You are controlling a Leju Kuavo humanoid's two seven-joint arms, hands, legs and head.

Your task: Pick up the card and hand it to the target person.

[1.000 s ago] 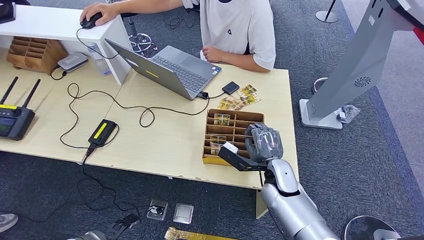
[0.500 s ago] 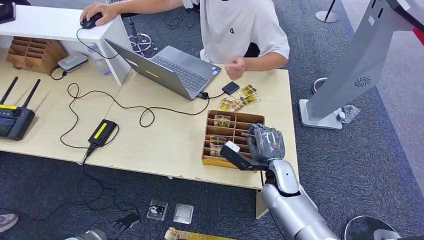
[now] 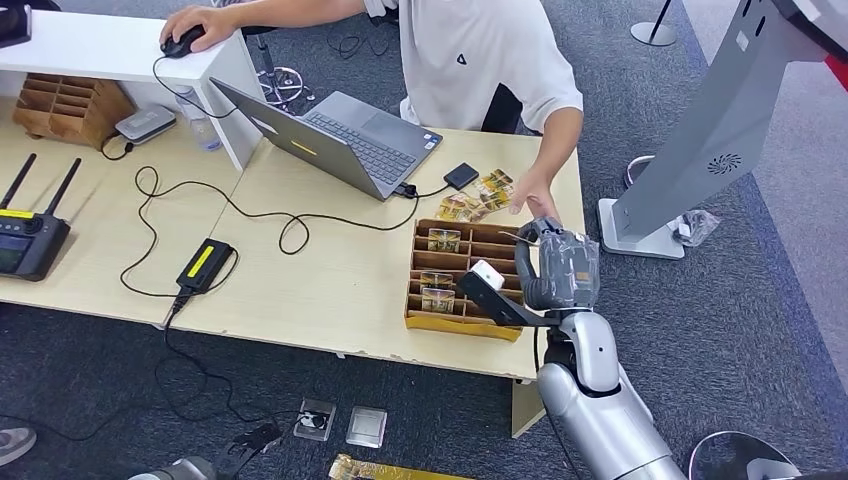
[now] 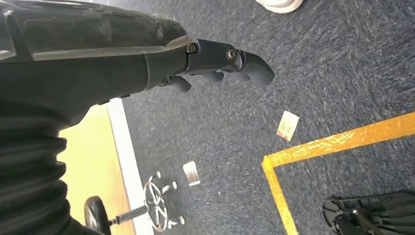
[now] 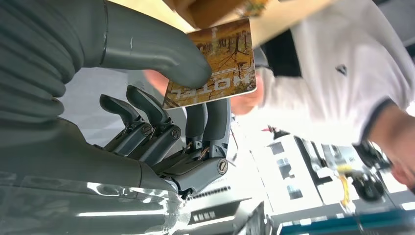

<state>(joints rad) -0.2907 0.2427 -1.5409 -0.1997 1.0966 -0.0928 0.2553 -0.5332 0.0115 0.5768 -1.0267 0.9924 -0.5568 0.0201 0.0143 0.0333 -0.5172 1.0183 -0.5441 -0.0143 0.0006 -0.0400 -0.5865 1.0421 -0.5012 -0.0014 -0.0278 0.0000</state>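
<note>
A card (image 5: 215, 66) printed with an autumn scene and the word HOTEL is pinched between the thumb and the darker fingers (image 5: 209, 122) of the right hand (image 3: 560, 268). In the head view this hand is raised over the far right corner of a wooden tray (image 3: 462, 328) of compartments, which is set on the pale desk (image 3: 330, 280). A person in a white shirt (image 3: 478, 55) is seated across the desk, and that person's hand (image 3: 530, 196) is stretched out toward the robot's right hand, just beside it; whether the card is touched cannot be told. Several loose cards (image 3: 478, 196) are spread on the desk beyond the tray, near a small dark box (image 3: 461, 175) and an open laptop (image 3: 340, 135). The left hand (image 4: 215, 66) is hung over the blue carpet (image 4: 318, 73), with its fingers loosely curled and nothing held.
</note>
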